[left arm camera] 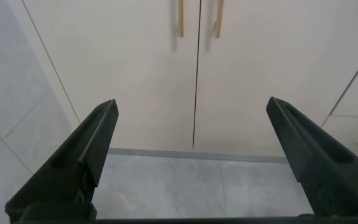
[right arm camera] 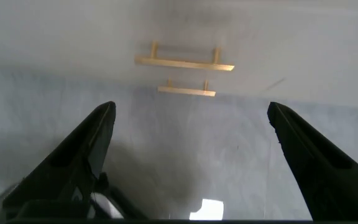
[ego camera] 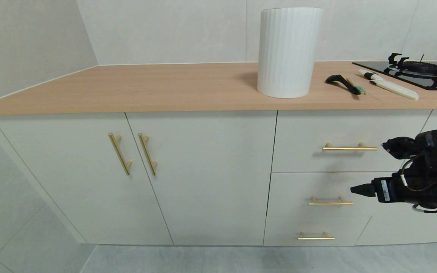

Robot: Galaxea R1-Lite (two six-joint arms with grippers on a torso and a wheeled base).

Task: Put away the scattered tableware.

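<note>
Tableware (ego camera: pixel 389 85) right of canister (ego camera: pixel 286 53), on counter (ego camera: pixel 146 87)

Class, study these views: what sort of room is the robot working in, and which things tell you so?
Most likely a home-style kitchen: a wooden countertop runs over pale cabinets with brass handles, a gas hob sits at the counter's right end, and a white knife lies beside it.

Wooden countertop (ego camera: pixel 146 87): white ribbed cylinder (ego camera: pixel 286 53) upright; black-handled utensil (ego camera: pixel 341 81), white knife (ego camera: pixel 391 85) nearby; hob (ego camera: pixel 419 72) far right.
</note>
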